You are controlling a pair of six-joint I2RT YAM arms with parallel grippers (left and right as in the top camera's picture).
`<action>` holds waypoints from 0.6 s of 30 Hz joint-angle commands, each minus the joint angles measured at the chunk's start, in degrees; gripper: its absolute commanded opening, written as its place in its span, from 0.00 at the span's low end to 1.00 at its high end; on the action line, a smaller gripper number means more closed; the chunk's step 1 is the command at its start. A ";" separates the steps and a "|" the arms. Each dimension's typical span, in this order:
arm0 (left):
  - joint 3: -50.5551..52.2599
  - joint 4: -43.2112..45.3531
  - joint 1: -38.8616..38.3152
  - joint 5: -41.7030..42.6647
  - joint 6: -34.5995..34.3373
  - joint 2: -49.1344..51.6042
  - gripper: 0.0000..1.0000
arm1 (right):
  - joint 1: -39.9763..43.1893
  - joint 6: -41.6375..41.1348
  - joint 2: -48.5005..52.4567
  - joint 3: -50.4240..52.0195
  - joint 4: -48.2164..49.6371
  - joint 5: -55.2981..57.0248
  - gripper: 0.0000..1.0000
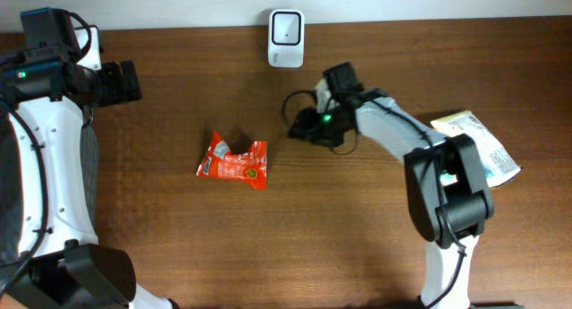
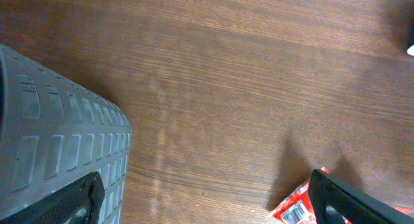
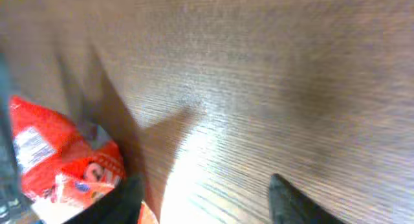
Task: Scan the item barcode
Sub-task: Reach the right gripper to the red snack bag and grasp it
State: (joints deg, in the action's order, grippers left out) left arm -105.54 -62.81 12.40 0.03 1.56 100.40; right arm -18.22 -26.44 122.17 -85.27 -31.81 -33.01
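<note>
A crumpled red snack packet point(image 1: 232, 160) lies flat on the wooden table left of centre. Its barcode corner shows in the left wrist view point(image 2: 294, 212), and its red face in the right wrist view point(image 3: 58, 159). The white scanner point(image 1: 286, 26) stands at the table's back edge. My right gripper point(image 1: 293, 128) hovers to the right of the packet and apart from it. It is open point(image 3: 207, 204) with only bare wood between its fingers. My left gripper point(image 1: 132, 81) is at the far left, open wide point(image 2: 207, 204) and empty.
A white and blue pouch point(image 1: 478, 144) lies at the right side of the table, behind the right arm. A grey ribbed panel point(image 2: 52, 140) fills the left of the left wrist view. Bare wood lies between the packet and the scanner.
</note>
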 commanded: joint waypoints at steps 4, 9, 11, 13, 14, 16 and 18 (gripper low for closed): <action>-0.11 0.09 0.13 0.22 0.87 0.09 0.99 | -6.97 3.74 -1.27 -0.76 3.58 -6.19 1.00; -0.11 0.09 0.13 0.22 0.87 0.09 0.99 | -11.85 2.99 3.19 -0.76 13.05 -13.00 0.99; -0.11 0.09 0.13 0.22 0.87 0.09 0.99 | -12.90 1.90 5.73 -0.76 14.12 -13.77 0.98; -0.11 0.09 0.13 0.22 0.87 0.09 0.99 | -14.45 1.75 8.66 -0.76 15.15 -13.73 0.93; -0.11 0.09 0.13 0.22 0.87 0.09 0.99 | -15.23 0.70 9.94 -0.76 15.41 -12.81 0.91; -0.11 0.09 0.13 0.22 0.87 0.09 0.99 | -15.52 -0.02 10.43 -0.76 15.41 -12.15 0.75; -0.11 0.09 0.15 0.22 0.87 0.09 0.99 | -15.52 -1.73 10.43 -0.76 15.63 -12.04 0.43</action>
State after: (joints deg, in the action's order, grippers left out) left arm -105.54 -62.81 12.40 0.01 1.56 100.40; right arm -33.45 -26.57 130.21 -86.56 -16.08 -46.78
